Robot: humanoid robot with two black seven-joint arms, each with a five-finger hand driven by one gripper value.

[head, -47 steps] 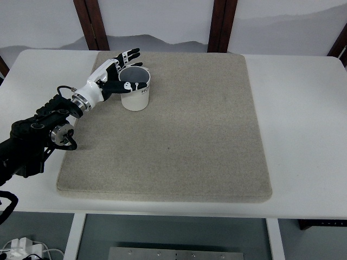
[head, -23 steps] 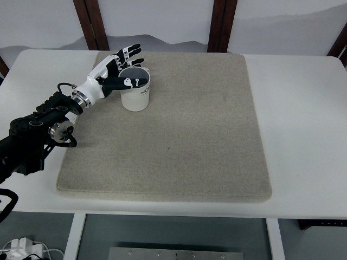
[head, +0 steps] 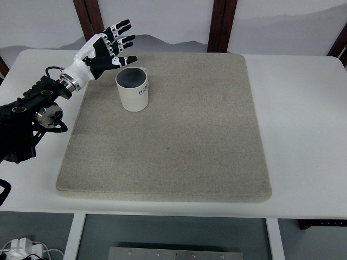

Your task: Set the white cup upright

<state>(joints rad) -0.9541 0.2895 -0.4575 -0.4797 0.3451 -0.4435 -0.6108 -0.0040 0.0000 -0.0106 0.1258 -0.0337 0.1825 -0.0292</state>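
A white cup [head: 133,90] stands upright on the beige mat [head: 179,130], at its far left, with its dark inside showing and small print on its side. My left hand [head: 109,47] is raised above and to the left of the cup, apart from it. Its fingers [head: 120,38] are spread and hold nothing. The black left arm [head: 30,116] comes in from the left edge. My right arm is out of view.
The mat covers most of the white table [head: 303,108]. Two dark wooden posts [head: 89,21] stand behind the table's far edge.
My left hand has let go of the cup's rim and has moved up and to the left, away from it. The cup stays upright in the same place.
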